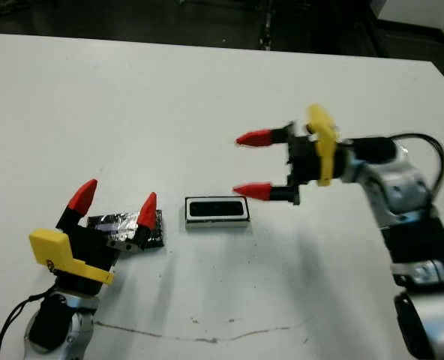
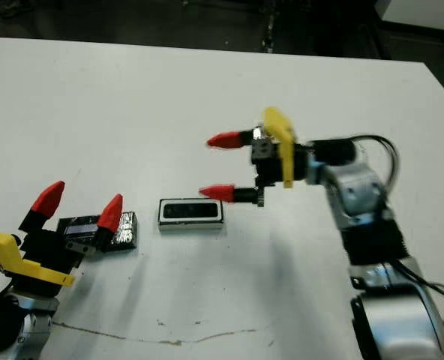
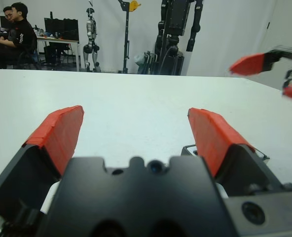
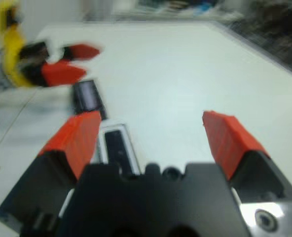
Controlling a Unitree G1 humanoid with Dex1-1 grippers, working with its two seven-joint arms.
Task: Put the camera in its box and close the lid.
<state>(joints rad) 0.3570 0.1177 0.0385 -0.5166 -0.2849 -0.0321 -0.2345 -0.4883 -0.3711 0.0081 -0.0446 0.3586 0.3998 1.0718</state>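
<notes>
The camera (image 1: pixel 216 209), a slim black bar, lies inside the box (image 1: pixel 217 223), a white-rimmed tray at the middle of the table. Left of the box lies the lid (image 1: pixel 109 223), foil side up. My left gripper (image 1: pixel 115 204) is open over the lid, its left finger just left of it, and its right finger hides part of the foil. My right gripper (image 1: pixel 253 164) hangs open just right of the box, above the table, holding nothing. The right wrist view shows the box (image 4: pixel 106 148) past one finger, with the lid (image 4: pixel 88 96) beyond it.
A thin dark scuff line (image 1: pixel 199 336) runs along the table's front. The table's far edge (image 1: pixel 207 43) meets a dark floor. Beyond the table, the left wrist view shows seated people (image 3: pixel 15 29) and standing robots (image 3: pixel 90 34).
</notes>
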